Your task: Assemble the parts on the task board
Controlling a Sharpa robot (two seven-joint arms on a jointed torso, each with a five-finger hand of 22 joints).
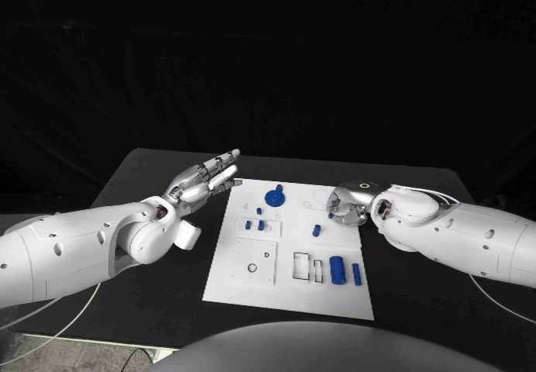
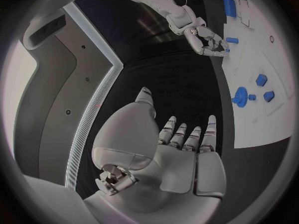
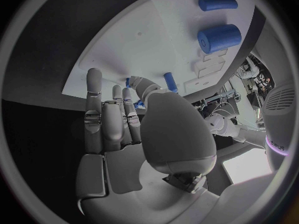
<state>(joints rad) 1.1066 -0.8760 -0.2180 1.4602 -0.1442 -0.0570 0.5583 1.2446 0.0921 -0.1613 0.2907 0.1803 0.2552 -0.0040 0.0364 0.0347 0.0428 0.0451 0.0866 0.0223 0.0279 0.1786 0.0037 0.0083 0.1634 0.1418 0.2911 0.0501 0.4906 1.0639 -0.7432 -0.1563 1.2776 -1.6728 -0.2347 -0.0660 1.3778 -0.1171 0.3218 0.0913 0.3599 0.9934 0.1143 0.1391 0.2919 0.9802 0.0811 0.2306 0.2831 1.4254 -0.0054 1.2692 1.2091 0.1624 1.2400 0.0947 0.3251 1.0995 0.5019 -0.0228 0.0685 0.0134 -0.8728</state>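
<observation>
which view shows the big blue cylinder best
The right wrist view: the large blue cylinder lies close up on the white task board, its round end face clear. The head view shows it small near the board's right edge, beside a thinner one. In the left wrist view it is a small blue patch.

— Where's the task board (image 1: 293,291)?
— Flat in the middle of the worktop, a white plate with cut-out slots.
— And the parts?
— A blue gear (image 1: 276,197) at its far end, two blue cylinders (image 1: 338,270) lying by its near right edge
</observation>
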